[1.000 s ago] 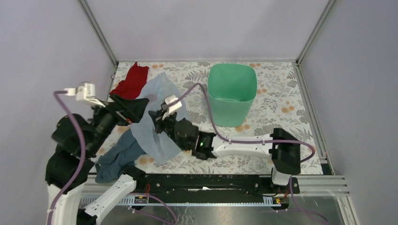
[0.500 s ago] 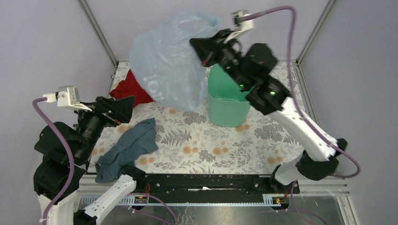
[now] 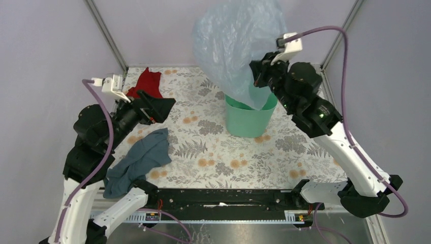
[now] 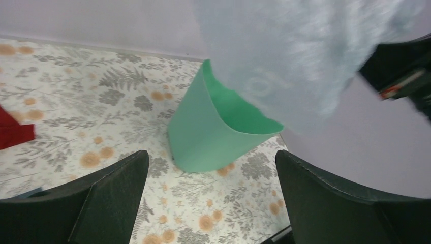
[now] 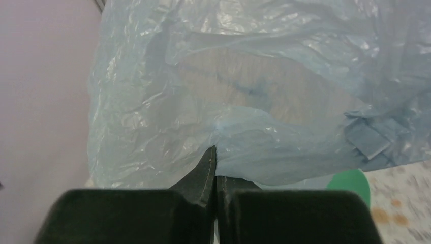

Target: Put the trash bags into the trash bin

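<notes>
The pale-blue translucent trash bag [image 3: 235,46] hangs in the air from my right gripper [image 3: 255,72], whose jaws are shut on its film [image 5: 215,152]. Its lower tip hangs above the mouth of the mint-green trash bin [image 3: 248,120] at the back middle of the table. In the left wrist view the bag [image 4: 284,56] hangs over the bin [image 4: 203,137]. My left gripper [image 3: 161,108] is open and empty, held above the table left of the bin and facing it.
A red cloth [image 3: 145,84] lies at the back left corner. A grey-blue cloth [image 3: 137,161] lies at the front left near the left arm. The enclosure's purple walls and metal posts stand close around the table.
My right gripper has carried the bag rightward from beside the red cloth to over the bin, and its tip now hangs above the bin. My left gripper has moved slightly right toward the bin.
</notes>
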Tool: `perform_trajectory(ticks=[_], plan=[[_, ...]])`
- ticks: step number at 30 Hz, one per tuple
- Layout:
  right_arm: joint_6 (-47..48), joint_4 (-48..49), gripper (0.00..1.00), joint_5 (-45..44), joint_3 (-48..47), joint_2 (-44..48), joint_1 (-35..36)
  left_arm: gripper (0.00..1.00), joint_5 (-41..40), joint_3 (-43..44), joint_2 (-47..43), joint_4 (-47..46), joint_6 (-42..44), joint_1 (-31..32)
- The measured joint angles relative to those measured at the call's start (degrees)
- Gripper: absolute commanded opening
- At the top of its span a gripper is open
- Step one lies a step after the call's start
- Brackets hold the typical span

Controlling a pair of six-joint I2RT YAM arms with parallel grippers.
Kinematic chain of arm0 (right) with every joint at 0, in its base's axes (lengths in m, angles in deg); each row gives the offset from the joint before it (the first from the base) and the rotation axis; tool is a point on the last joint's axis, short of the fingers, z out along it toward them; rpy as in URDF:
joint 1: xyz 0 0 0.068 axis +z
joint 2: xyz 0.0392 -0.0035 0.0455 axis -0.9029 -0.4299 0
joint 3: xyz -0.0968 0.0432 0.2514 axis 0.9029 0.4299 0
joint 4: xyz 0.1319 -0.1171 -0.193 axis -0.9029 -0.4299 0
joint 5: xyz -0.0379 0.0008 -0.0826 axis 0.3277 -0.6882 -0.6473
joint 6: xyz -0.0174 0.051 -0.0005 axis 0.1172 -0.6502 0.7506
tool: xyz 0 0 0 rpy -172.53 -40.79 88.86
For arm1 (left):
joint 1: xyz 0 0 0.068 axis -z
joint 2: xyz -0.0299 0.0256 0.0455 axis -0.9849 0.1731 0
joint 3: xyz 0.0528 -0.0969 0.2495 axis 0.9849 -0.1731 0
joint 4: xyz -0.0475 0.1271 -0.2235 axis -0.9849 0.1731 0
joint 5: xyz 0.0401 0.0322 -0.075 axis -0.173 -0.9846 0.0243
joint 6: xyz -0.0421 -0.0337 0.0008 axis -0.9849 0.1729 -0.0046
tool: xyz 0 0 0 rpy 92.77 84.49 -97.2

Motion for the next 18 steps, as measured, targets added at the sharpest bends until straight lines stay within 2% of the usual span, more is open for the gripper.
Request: perform_trajectory(ticks=[4,8,12,18], plan=[[0.0,-2.64,0.0,-0.28,7.72,1.29,-0.63,0.99,4.11,-0.52,2.56,-4.26,-2.14,0.0],[-0.61,-5.44,0.0,3.1,8.48,1.4,-0.74,0.99,8.57,-2.29,5.33,-10.95,-4.9,0.0],[-0.98,-9.75,0.0,5.03,2.8,0.94,-0.74,0.99,11.06,-4.26,8.98,-15.54,-7.19,0.59],[-1.6,-17.62,0.0,5.22,-14.4,-1.33,-0.76,0.99,10.75,-1.36,16.96,-18.05,-7.13,2.89]])
